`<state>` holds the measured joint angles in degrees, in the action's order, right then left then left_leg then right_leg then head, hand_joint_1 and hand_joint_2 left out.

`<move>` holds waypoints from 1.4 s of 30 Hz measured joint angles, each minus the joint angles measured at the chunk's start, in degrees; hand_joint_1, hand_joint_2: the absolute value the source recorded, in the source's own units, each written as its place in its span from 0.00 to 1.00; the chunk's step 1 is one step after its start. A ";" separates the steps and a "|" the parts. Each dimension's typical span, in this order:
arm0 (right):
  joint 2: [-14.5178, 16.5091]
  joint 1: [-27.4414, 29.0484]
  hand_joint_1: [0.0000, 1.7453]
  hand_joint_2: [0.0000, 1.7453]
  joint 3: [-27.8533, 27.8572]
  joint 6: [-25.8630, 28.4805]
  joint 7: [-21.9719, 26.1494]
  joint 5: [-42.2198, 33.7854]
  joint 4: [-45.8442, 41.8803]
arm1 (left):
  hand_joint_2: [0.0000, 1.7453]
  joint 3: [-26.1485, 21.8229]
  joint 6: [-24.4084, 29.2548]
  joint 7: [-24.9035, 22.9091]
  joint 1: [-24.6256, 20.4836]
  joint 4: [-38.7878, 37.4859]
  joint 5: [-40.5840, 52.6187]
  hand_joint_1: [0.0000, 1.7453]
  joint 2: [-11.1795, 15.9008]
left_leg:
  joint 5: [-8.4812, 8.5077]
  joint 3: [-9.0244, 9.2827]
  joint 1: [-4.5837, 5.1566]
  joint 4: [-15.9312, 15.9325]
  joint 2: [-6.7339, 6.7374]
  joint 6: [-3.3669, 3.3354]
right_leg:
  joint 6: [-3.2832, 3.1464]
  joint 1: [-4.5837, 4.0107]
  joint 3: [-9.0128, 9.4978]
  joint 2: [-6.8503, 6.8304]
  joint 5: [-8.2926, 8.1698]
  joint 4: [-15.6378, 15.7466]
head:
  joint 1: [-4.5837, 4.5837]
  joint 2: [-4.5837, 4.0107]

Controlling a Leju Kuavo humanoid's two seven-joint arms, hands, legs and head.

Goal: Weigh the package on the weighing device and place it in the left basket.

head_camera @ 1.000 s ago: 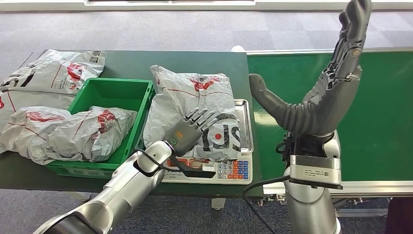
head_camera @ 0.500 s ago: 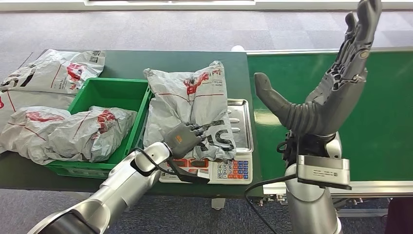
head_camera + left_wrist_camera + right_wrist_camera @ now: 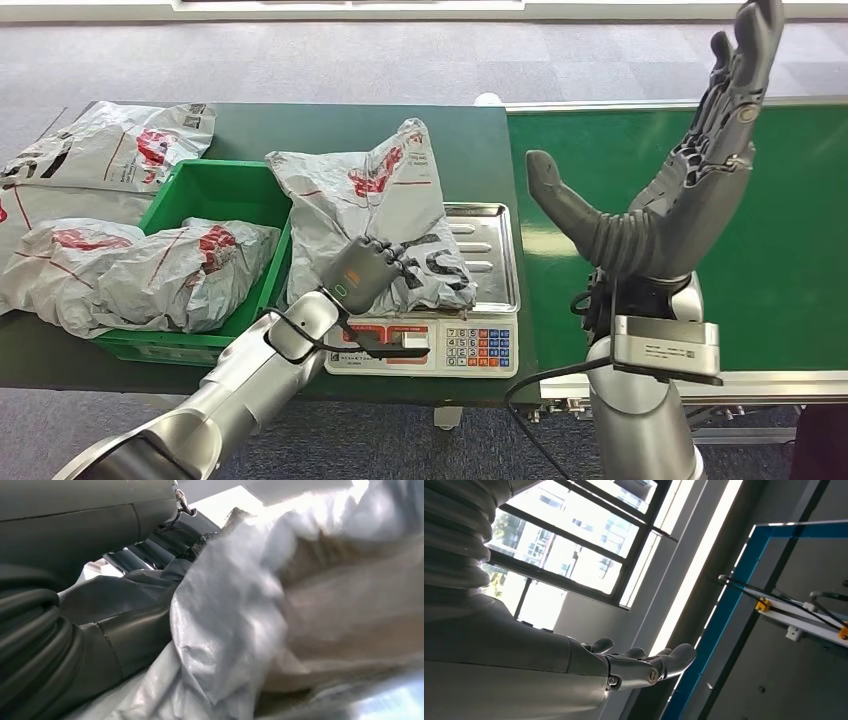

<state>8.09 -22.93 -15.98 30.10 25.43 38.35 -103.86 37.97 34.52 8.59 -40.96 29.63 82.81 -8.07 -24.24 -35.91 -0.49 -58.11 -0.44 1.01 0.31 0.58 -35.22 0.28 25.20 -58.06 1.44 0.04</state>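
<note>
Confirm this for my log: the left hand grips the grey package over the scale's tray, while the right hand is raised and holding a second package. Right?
Not quite. The right hand is raised but holds nothing, fingers spread, as the head view shows. The left hand does grip the grey package over the scale's tray.

A grey carpeted floor (image 3: pixel 330 60) with a faint tiled pattern stretches behind the furniture, and a pale strip runs along its far edge. A dark green table (image 3: pixel 470 130) stands on it, with a brighter green conveyor belt (image 3: pixel 790 250) in a silver frame just beside it. In the right wrist view, large dark-framed windows (image 3: pixel 574 545) let in bright daylight, with trees faintly visible outside. A long ceiling light strip (image 3: pixel 694 575) runs past them, next to a blue frame (image 3: pixel 744 565) carrying cables.
</note>
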 joint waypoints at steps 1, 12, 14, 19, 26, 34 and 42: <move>-0.03 0.31 0.00 1.00 0.00 0.12 -0.25 0.17 -0.04 | 1.00 -0.69 2.76 -4.07 -0.08 1.43 1.17 1.00 0.57 | 0.00 0.00 0.00 0.00 0.00 0.00 | 0.00 -0.01 -0.01 0.02 0.00 0.00 | 0.00 0.00; -0.20 1.04 0.00 1.00 0.00 0.61 -0.81 0.66 -0.36 | 1.00 -7.05 5.69 -9.15 -1.21 10.51 2.33 1.00 4.73 | 0.02 -0.02 -0.02 0.01 0.03 0.03 | -0.01 -0.01 -0.03 0.06 0.00 0.00 | 0.00 0.00; -0.20 1.04 0.00 1.00 0.00 0.61 -0.84 0.67 -0.35 | 1.00 -7.26 5.69 -9.15 -1.21 11.02 2.33 1.00 4.94 | 0.02 -0.02 -0.02 0.01 0.03 0.03 | -0.01 0.01 -0.04 0.06 0.00 0.00 | 0.00 0.00; -0.21 1.05 0.00 1.00 0.00 0.61 -0.86 0.68 -0.35 | 1.00 -7.70 5.69 -9.14 -1.18 11.72 2.33 1.00 5.26 | 0.01 -0.03 -0.01 0.01 0.02 0.03 | -0.01 0.00 -0.04 0.05 0.00 0.00 | 0.00 0.00; -0.22 1.05 0.00 1.00 0.01 0.61 -0.91 0.69 -0.35 | 1.00 -8.07 5.69 -9.14 -1.17 12.16 2.33 1.00 5.40 | 0.01 -0.03 -0.02 0.01 0.02 0.03 | -0.01 -0.02 -0.05 0.05 0.00 0.00 | 0.00 0.00; -0.27 1.05 0.00 1.00 0.00 1.10 -1.09 0.60 -0.36 | 1.00 -9.71 5.70 -16.24 -1.14 15.71 2.57 1.00 8.16 | 0.02 -0.05 -0.02 0.02 0.04 0.03 | -0.01 -0.03 -0.07 0.09 0.00 -0.01 | 0.00 0.00; -0.50 0.84 0.00 1.00 -0.28 -0.21 -0.84 -0.89 -0.34 | 1.00 -9.04 3.51 -33.08 -3.33 14.51 2.61 1.00 16.10 | 0.05 -0.03 -0.08 0.05 0.11 0.09 | -0.05 -0.10 -0.10 0.14 0.01 -0.02 | 0.00 0.00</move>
<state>7.58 -22.08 -16.26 29.90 24.59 37.46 -104.20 28.93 38.03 -24.49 -44.28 44.14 85.42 8.03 -24.19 -35.94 -0.56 -58.07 -0.33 1.09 0.26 0.48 -35.32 0.42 25.21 -58.07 1.44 0.04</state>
